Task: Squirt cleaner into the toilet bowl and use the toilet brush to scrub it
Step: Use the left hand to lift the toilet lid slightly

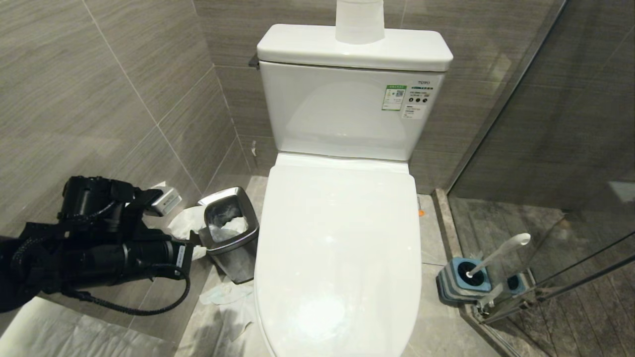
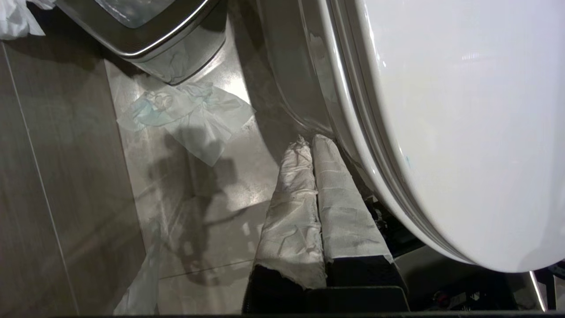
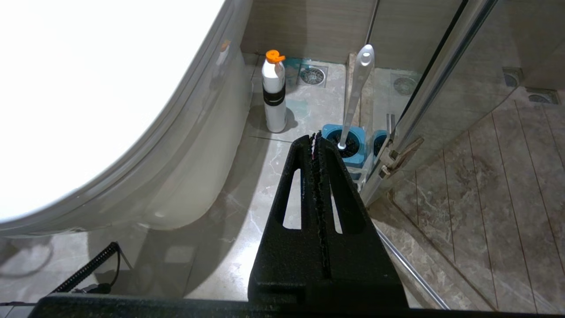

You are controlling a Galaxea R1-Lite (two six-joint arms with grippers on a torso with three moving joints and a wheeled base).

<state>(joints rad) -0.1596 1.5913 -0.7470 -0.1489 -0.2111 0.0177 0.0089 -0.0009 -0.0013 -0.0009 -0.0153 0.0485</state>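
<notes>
The white toilet bowl (image 1: 337,238) stands in the middle with its lid down, so the basin is hidden. My left arm (image 1: 99,243) reaches in low beside its left flank. The left gripper (image 2: 309,140) is shut with nothing in it, its white-wrapped fingers (image 2: 335,198) pointing at the floor just under the lid's rim (image 2: 379,176). The toilet brush (image 1: 501,253) leans in a blue holder (image 1: 464,280) on the floor to the right. The right gripper (image 3: 314,134) is shut and empty, hanging short of the brush handle (image 3: 355,92). A white cleaner bottle (image 3: 273,95) with an orange cap stands by the toilet's base.
A small steel bin (image 1: 230,233) with tissue in it sits left of the toilet, and loose tissues (image 1: 225,295) lie on the floor. A glass shower door (image 1: 545,148) closes off the right side. A paper roll (image 1: 359,20) stands on the tank.
</notes>
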